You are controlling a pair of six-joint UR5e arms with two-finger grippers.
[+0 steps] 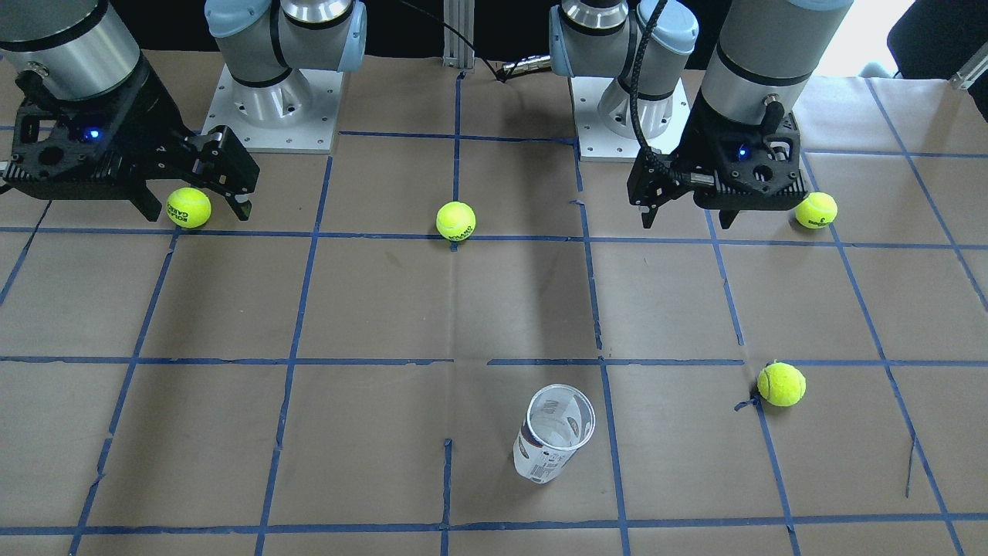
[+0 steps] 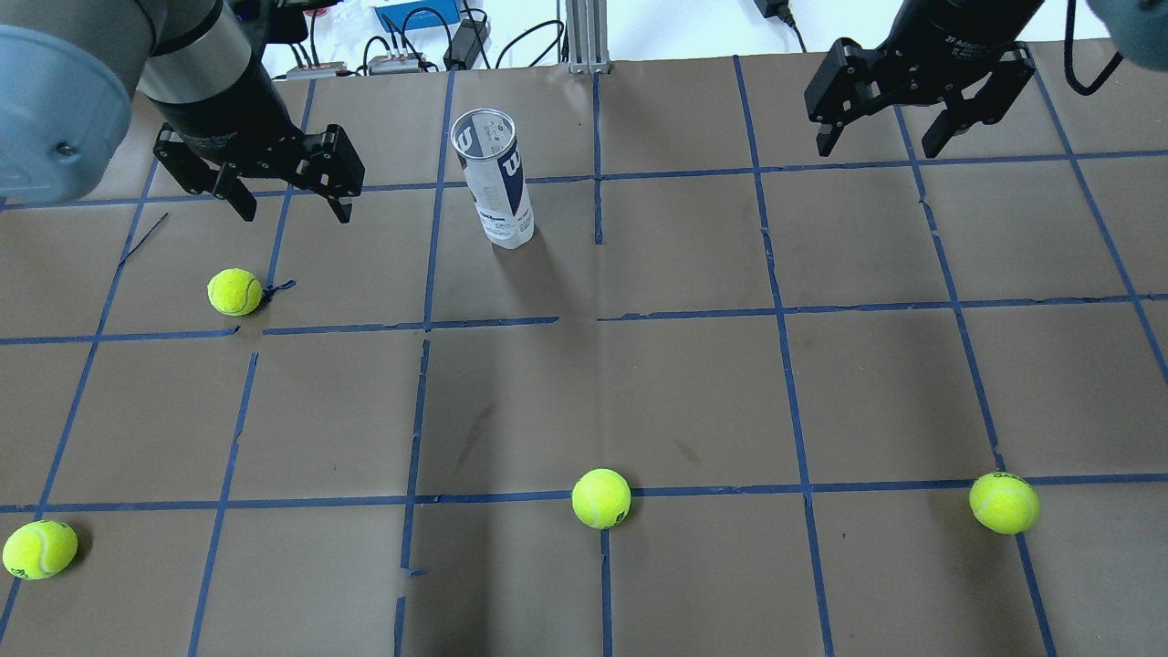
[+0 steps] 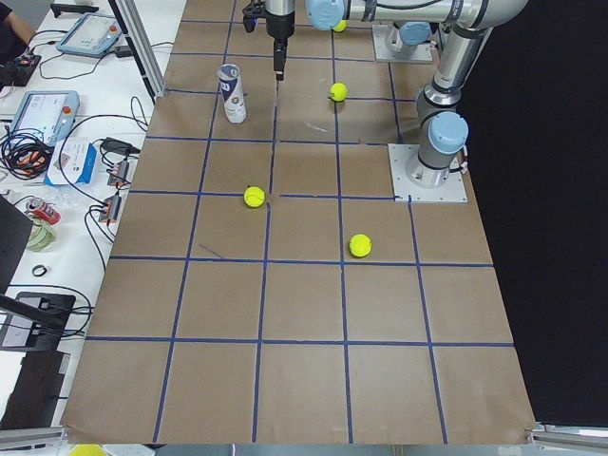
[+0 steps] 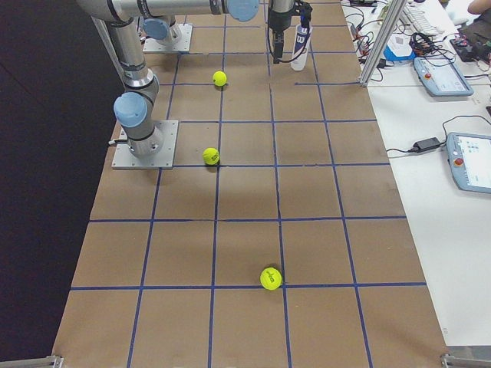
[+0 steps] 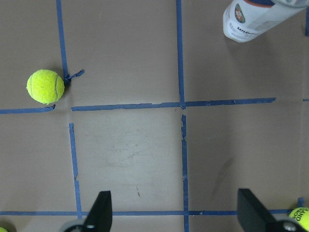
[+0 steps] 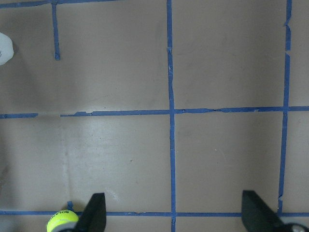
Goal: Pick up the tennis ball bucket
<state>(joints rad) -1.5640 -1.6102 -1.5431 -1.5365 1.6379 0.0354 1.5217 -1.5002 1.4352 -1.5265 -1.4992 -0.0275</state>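
Note:
The tennis ball bucket (image 2: 497, 178) is a clear tube with a white label and dark blue marks. It stands upright, open top up, at the far middle of the table (image 1: 554, 432). It shows at the top right of the left wrist view (image 5: 256, 19). My left gripper (image 2: 283, 193) is open and empty, raised above the table to the bucket's left (image 1: 688, 220) (image 5: 176, 217). My right gripper (image 2: 890, 137) is open and empty, raised far to the bucket's right (image 1: 194, 210) (image 6: 176, 217).
Several loose yellow-green tennis balls lie on the brown, blue-taped table: one below the left gripper (image 2: 234, 292), one near the middle front (image 2: 601, 498), one front right (image 2: 1004, 502), one front left (image 2: 39, 549). Cables and devices lie beyond the far edge (image 2: 401, 36).

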